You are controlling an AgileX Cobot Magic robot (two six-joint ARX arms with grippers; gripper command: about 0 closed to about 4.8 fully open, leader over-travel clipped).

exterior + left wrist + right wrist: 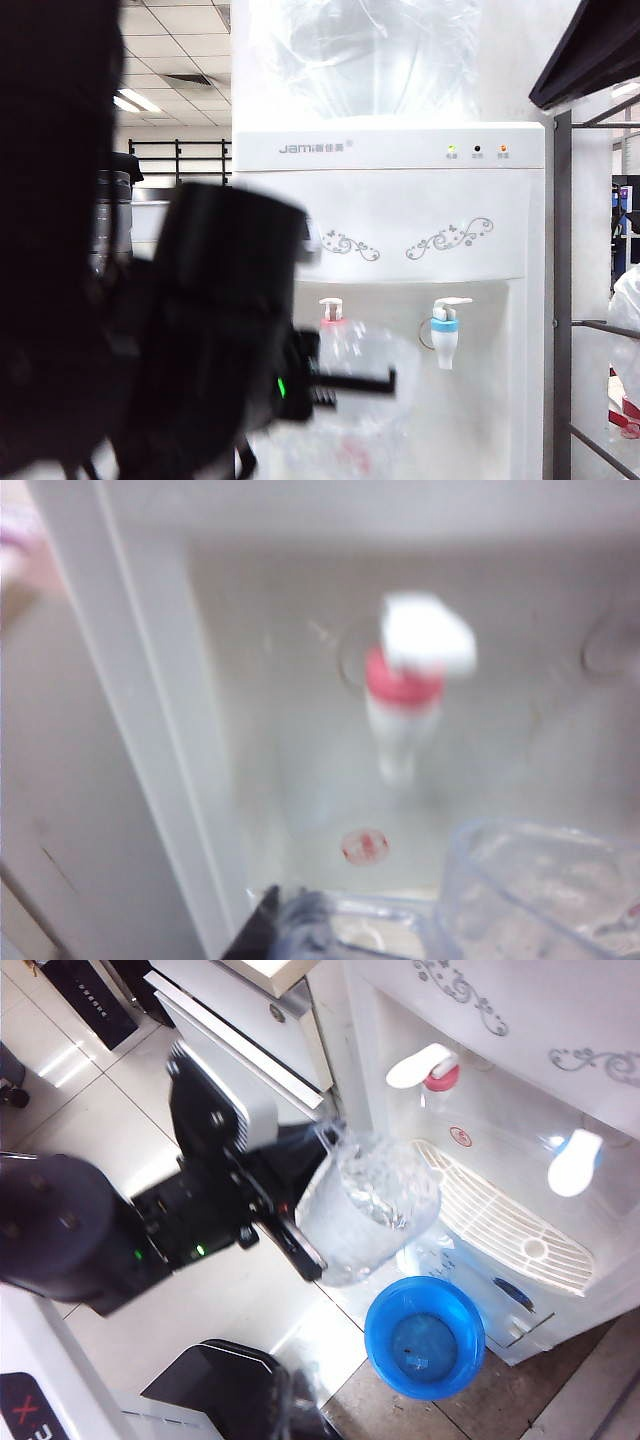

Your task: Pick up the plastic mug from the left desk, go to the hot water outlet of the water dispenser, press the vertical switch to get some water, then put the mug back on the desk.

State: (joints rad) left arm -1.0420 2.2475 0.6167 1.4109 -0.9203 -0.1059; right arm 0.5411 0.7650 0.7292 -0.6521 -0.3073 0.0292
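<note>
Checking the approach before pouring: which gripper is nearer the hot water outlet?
Left. The left gripper holds the plastic mug just in front of the hot water outlet; the right gripper is raised at the top right of the exterior view.

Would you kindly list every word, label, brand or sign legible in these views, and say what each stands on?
"Jami": grey logo on the front of the water dispenser; the small characters after it are too blurred to read.
Captions under its three small lights: too small to read.
Round red sticker on the tap recess wall: unreadable.
"X": red letter on a dark panel in the right wrist view; nothing else there is legible.
</note>
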